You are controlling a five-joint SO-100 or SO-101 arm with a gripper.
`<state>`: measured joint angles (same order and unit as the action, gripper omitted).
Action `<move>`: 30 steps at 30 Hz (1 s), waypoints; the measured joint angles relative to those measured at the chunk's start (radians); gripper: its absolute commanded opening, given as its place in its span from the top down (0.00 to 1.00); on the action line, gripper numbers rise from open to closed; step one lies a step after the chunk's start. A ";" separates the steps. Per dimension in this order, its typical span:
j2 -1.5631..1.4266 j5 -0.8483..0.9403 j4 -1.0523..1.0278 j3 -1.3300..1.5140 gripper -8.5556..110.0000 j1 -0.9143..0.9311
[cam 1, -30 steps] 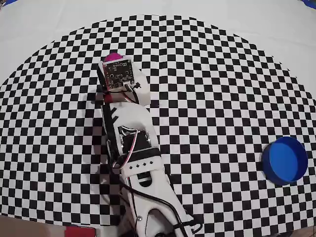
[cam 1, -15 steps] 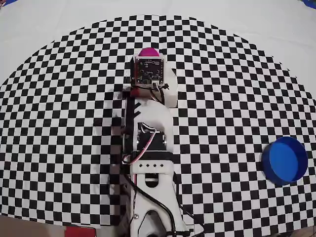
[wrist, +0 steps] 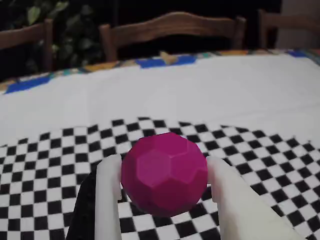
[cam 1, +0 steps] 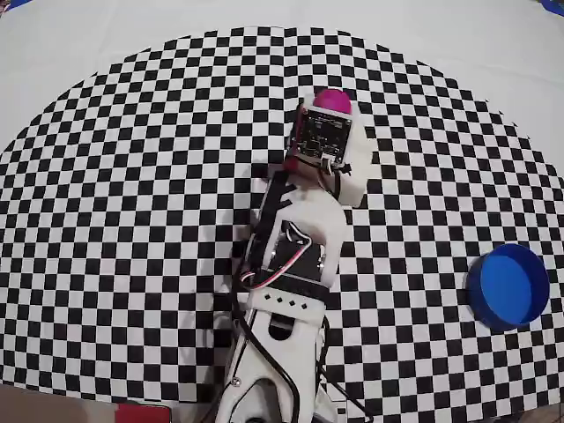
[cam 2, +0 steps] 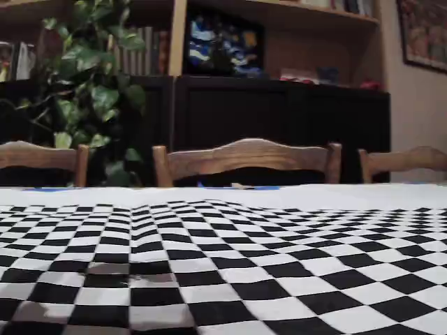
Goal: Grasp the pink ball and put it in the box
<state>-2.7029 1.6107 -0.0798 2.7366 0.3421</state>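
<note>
Currently the arm's gripper is clamped on the pink ball: in the wrist view its two white fingers press against the ball's left and right sides, and the faceted ball sits between them, held clear above the checkered cloth. From overhead, the ball shows only as a pink sliver beyond the arm's wrist, toward the far edge of the checkered cloth, slightly right of centre. The box, a round blue open container, stands well apart from it, near the right edge of the cloth and closer to the near edge. The low fixed view shows only cloth, chairs and shelves, neither ball nor box. The step in hand looks like carrying the ball across to the box. To do it well, the grip should stay firm, since a round, faceted ball held only at two points could roll out if the fingers slacken. The arm would best swing right and draw back toward the box, keep the ball high enough to clear the blue rim, and let go only once the ball hangs over the open middle.
</note>
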 measured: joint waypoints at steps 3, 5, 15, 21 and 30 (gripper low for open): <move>0.000 0.000 0.000 0.000 0.93 0.066; -0.002 0.000 0.000 0.009 0.93 0.095; -0.038 0.000 -0.009 0.044 0.93 0.299; -0.038 -0.003 -0.032 0.048 0.93 0.428; -0.083 -0.015 -0.046 0.084 0.93 0.617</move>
<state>-2.7857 1.5953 -0.1258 2.8210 0.9587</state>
